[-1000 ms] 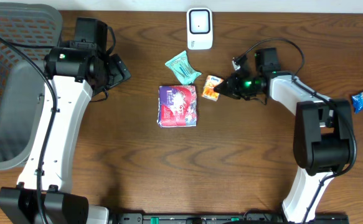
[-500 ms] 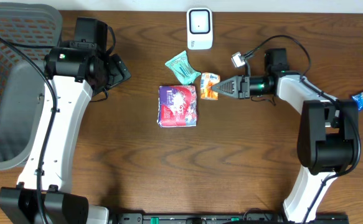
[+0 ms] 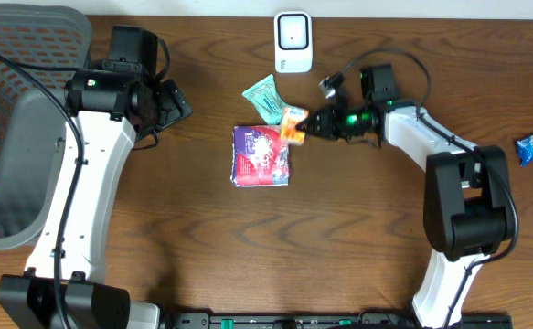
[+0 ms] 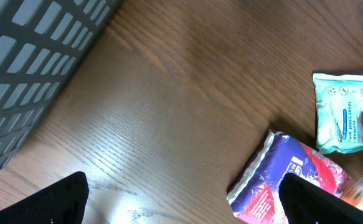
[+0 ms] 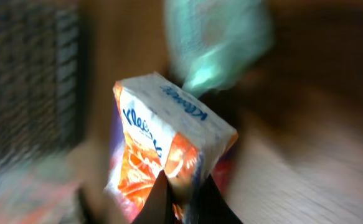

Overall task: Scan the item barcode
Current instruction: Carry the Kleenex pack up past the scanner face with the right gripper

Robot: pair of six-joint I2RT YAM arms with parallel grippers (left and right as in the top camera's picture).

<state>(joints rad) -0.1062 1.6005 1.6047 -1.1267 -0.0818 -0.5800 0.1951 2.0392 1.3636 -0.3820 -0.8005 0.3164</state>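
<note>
right gripper (image 3: 306, 122) is pinching tissue pack (image 3: 293, 126) | left gripper (image 3: 176, 101) is hanging spread, empty | pack gripped; presenting it to scanner (image 3: 293, 41) remaining

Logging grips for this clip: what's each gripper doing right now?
Left gripper: open, holding nothing.
Right gripper: shut on the orange tissue pack.
</note>
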